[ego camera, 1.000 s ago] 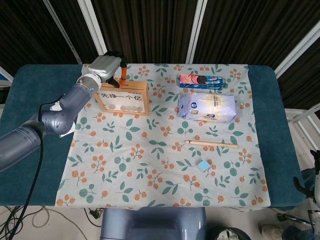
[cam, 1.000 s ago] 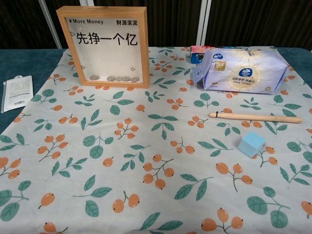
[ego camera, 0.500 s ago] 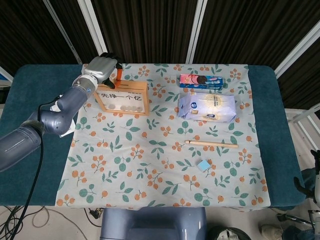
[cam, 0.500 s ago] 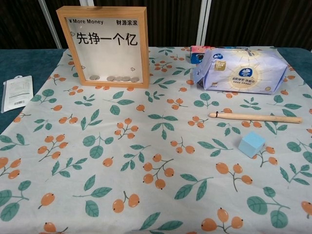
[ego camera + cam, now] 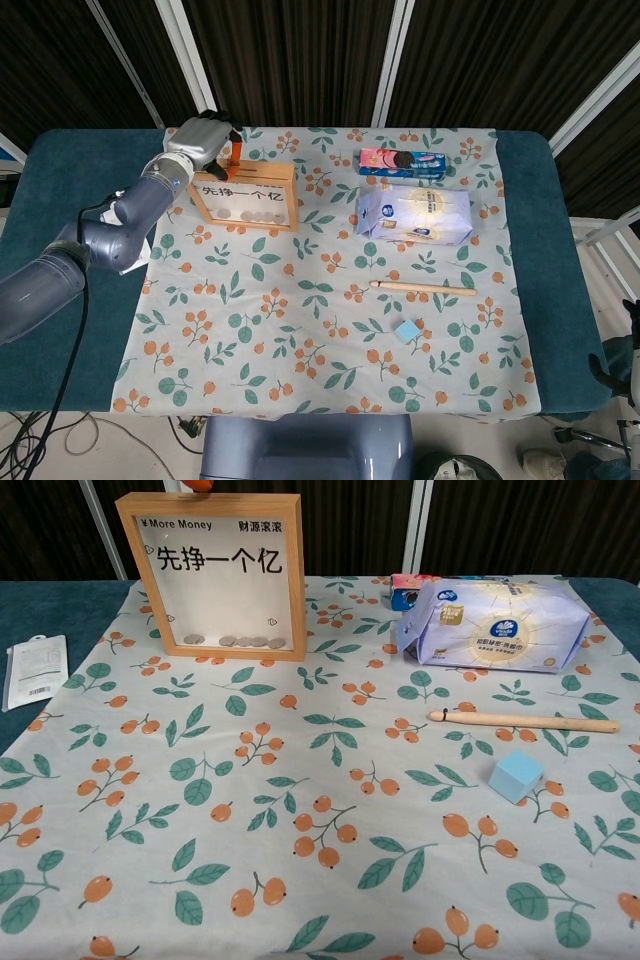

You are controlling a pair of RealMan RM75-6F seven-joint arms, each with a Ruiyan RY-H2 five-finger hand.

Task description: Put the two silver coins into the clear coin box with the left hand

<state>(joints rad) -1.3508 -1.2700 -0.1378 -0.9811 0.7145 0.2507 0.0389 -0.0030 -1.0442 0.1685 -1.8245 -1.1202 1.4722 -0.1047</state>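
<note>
Dark slatted panels back a tabletop (image 5: 60, 330) under a floral cloth. From the head camera, the left hand (image 5: 203, 137) hovers over the coin box (image 5: 245, 195) near the far left corner, fingers curled above its top edge; whether they pinch a coin, I can't tell. Chest camera: an orange fingertip (image 5: 200, 484) peeks over the frame, and several coins (image 5: 236, 640) sit inside along the bottom. Risk: a misaligned release could bounce a coin behind the box. Right hand's partly in sight at the head camera's right edge.
</note>
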